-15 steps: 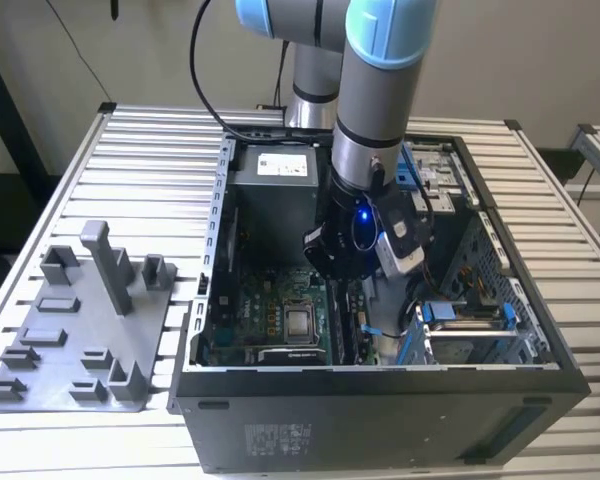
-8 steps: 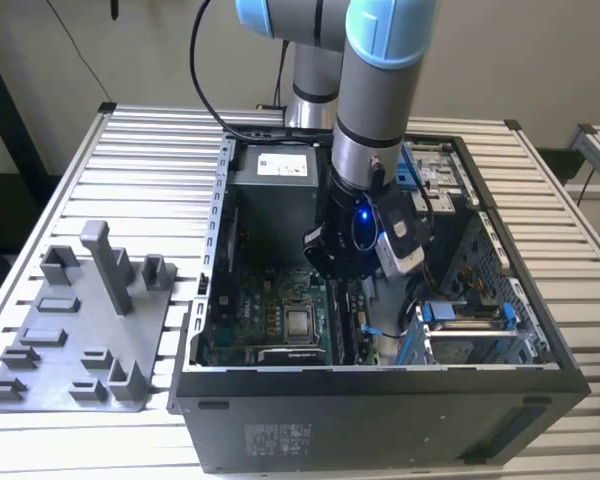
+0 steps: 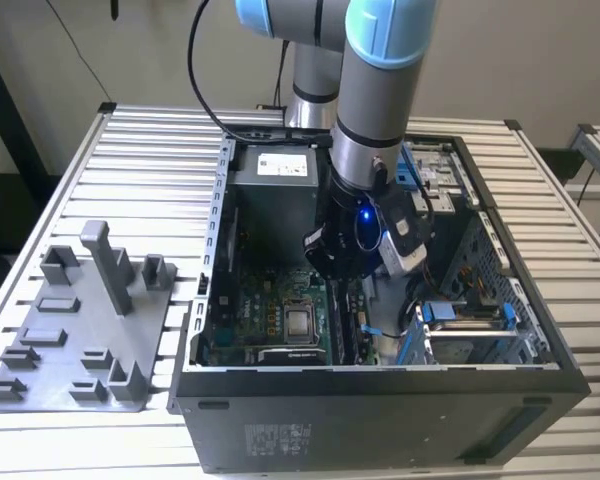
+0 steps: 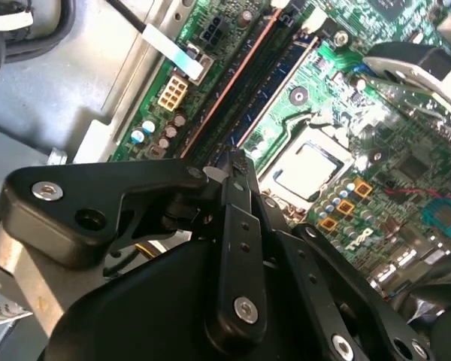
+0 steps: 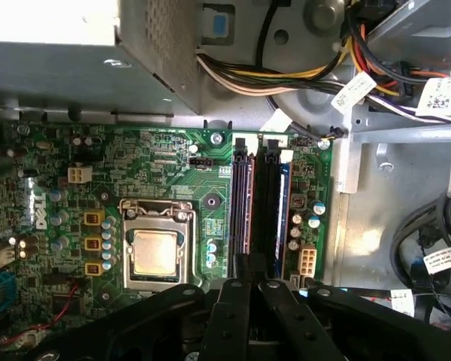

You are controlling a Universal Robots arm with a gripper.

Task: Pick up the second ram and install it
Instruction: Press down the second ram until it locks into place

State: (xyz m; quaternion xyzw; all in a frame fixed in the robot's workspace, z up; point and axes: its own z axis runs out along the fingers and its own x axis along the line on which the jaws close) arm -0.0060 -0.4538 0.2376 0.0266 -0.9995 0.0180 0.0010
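tool (image 5: 249, 282): fingers closed together, gripping nothing visible, low over slots | ram (image 5: 279, 210): seated in slot just ahead of tool, beside socket (image 5: 156, 252) | case (image 3: 380, 415): on desk (image 3: 150, 180)

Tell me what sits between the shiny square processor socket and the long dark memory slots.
In the first wrist view, green circuit board with a few small round capacitors lies between the processor socket and the memory slots.

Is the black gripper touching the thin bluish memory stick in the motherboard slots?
Cannot tell. In both wrist views the black gripper overlaps the near end of the thin bluish memory stick, which hides any contact or gap.
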